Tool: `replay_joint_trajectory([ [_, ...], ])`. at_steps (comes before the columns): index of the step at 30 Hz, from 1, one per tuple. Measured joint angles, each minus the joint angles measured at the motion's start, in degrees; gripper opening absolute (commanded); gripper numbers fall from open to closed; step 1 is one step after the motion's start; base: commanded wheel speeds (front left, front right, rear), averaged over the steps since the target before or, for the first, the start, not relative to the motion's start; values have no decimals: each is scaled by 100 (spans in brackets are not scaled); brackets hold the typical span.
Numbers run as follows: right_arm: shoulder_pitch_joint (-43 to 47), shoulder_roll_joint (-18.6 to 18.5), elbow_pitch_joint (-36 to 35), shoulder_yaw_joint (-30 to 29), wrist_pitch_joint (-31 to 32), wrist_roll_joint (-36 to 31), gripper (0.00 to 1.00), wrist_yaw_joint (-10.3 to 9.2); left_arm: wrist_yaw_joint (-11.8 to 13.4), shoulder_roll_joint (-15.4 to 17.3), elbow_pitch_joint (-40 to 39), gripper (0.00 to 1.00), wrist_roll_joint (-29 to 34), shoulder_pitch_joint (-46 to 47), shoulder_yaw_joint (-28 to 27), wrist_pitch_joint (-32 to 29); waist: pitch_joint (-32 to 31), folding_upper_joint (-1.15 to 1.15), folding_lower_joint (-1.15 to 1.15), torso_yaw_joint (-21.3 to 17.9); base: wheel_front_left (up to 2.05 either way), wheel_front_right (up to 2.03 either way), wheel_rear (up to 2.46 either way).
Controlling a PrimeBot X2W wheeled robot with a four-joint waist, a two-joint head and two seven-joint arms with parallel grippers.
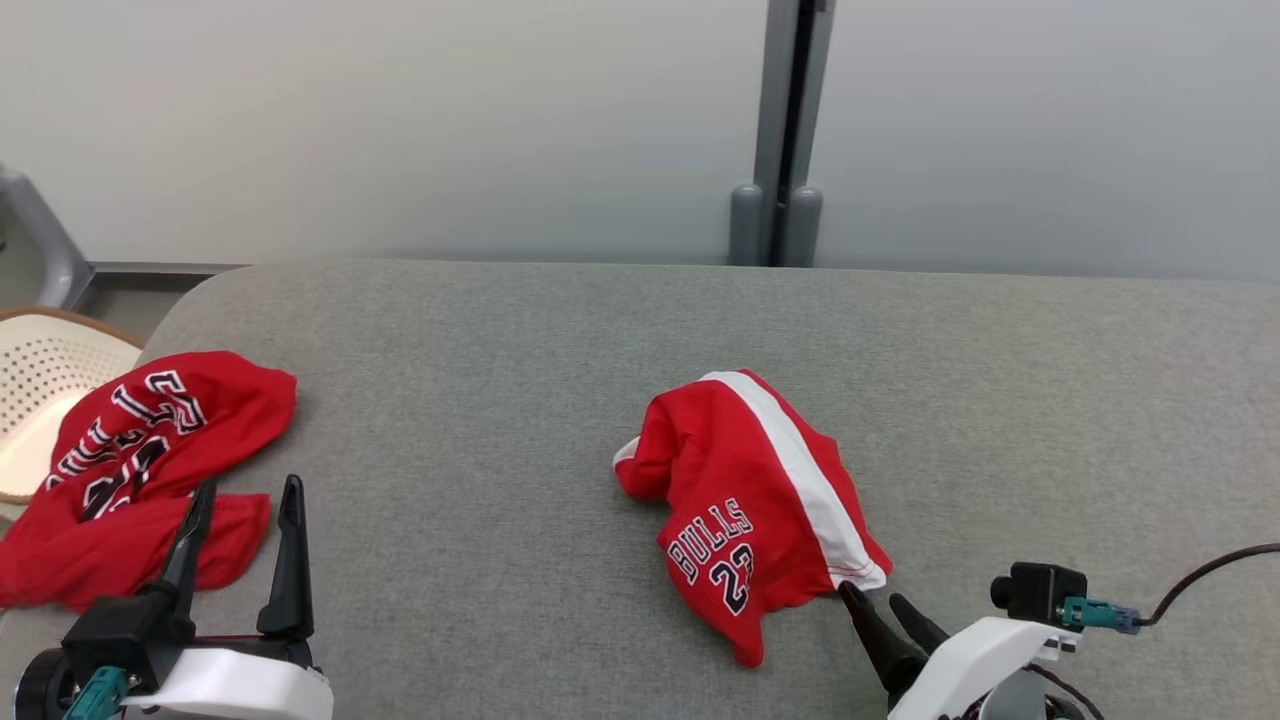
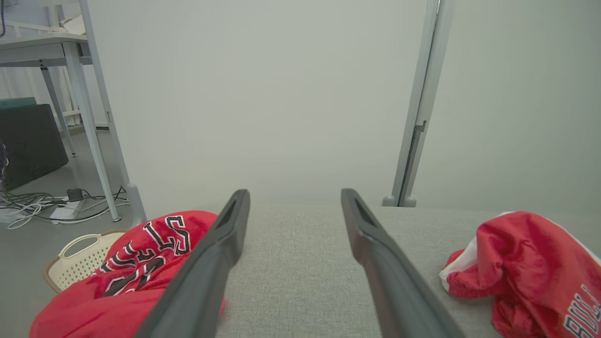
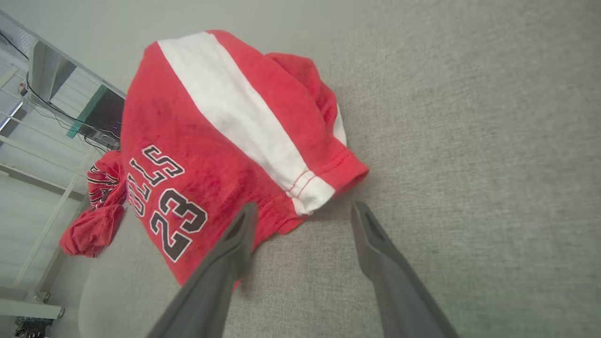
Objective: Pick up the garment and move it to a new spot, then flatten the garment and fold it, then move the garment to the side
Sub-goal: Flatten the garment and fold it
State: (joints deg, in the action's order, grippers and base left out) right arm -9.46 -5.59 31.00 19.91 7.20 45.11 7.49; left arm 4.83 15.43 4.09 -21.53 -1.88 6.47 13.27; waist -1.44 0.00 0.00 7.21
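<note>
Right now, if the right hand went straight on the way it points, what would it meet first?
Probably the hem of the crumpled red cloth garment with the white stripe, lying just ahead of the open right hand on the grey fabric tabletop; depth is uncertain.

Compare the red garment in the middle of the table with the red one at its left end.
The middle garment has a broad white stripe; the left garment shows none. The middle garment's BULLS 23 print is small; the left garment's lettering is larger. The middle garment lies at the tips of the open right gripper; the left garment lies beside the open left gripper. Both are red, crumpled and unheld.
</note>
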Motion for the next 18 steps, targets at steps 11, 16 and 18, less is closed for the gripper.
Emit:
replay_joint_trajectory([
  [11, -256, 138, 547, -282, -75, 244, 46, 0, 4, 29, 8, 100, -25, 11, 40, -41, 73, 0, 0, 396, 0, 0, 0],
  [16, -373, 164, 609, -272, -364, 274, 0, 0, 27, 44, 22, 100, -46, 19, 30, -64, 79, 0, 0, 311, 0, 0, 0],
  [18, -430, 171, 563, -241, -500, 325, 0, 0, 27, 58, 20, 100, -69, 50, 22, -64, 80, 0, 0, 245, 0, 0, 0],
])
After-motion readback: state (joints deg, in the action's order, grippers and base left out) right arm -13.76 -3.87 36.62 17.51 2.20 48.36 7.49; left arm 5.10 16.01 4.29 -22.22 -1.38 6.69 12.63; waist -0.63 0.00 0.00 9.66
